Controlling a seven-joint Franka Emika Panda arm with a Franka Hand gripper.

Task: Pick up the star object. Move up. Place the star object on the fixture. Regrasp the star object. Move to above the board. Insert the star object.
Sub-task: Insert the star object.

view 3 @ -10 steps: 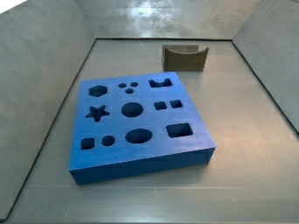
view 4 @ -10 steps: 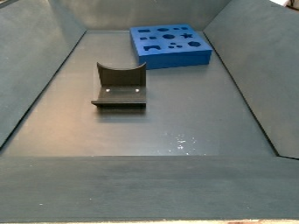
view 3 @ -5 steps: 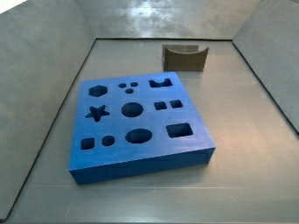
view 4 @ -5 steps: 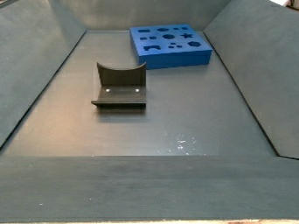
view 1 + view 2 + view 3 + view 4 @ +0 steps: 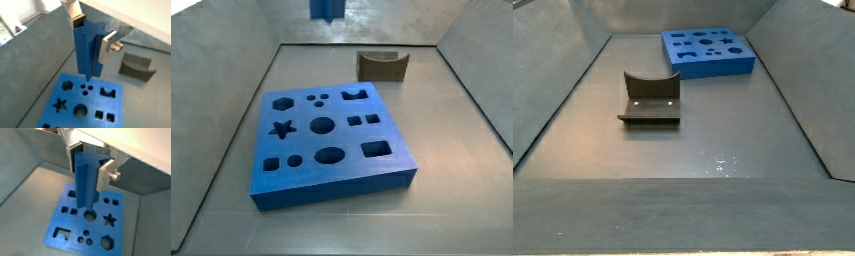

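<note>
Above the board [image 5: 83, 105], hand [image 5: 91, 31] gripping star object [image 5: 87, 50].

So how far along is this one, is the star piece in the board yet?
Not yet. The long blue star-section piece is clamped in the gripper, hanging upright high above the blue board with shaped cut-outs, so pickup and regrasp look done. The dark L-shaped fixture stands empty. The star-shaped hole is open, so lowering and insertion remain.
</note>
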